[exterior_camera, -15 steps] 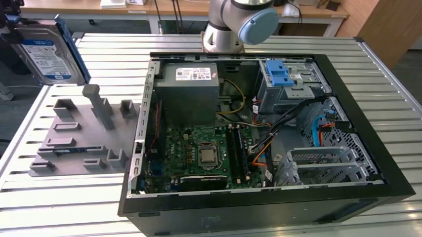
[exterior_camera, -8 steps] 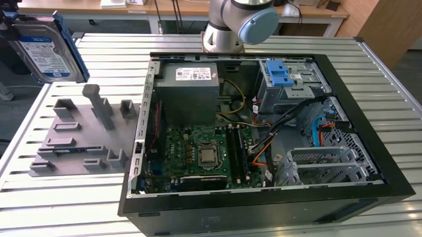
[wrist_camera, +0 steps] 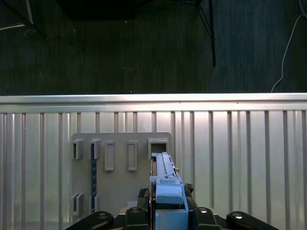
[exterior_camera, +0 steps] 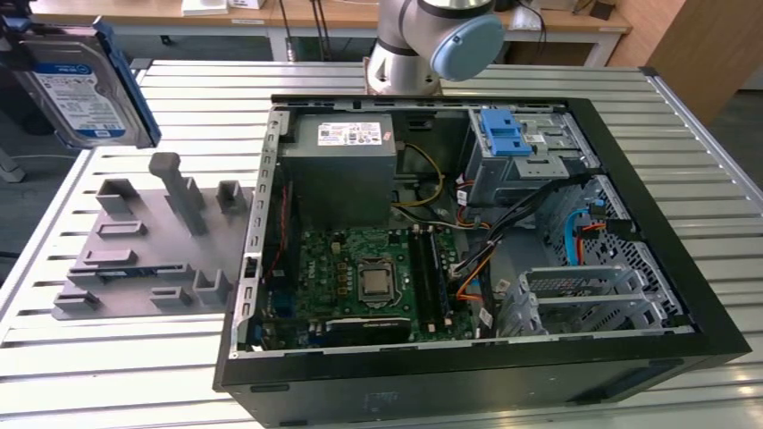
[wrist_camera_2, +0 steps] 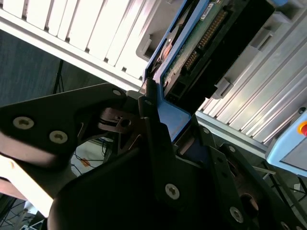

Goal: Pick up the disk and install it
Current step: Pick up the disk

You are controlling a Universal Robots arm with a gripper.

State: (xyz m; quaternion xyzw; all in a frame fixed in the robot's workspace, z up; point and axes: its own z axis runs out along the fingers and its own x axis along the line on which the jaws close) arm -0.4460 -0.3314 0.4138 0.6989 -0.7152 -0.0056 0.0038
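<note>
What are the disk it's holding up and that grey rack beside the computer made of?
The disk: apparently silver metal with a dull sheen, under a printed label; its blue frame looks like matte plastic. The grey rack: probably plastic, evenly matte with no glint.

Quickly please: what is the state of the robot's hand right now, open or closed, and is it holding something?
Hand: closed on the hard drive, gripping it by its blue bracket.

Open air round the disk [exterior_camera: 81,89], high above the grey fixture [exterior_camera: 131,259] at the exterior view's left. Inside the case [exterior_camera: 477,380], cables [exterior_camera: 537,201] strung across beside the drive bay [exterior_camera: 555,134], far on the exterior view's right.
</note>
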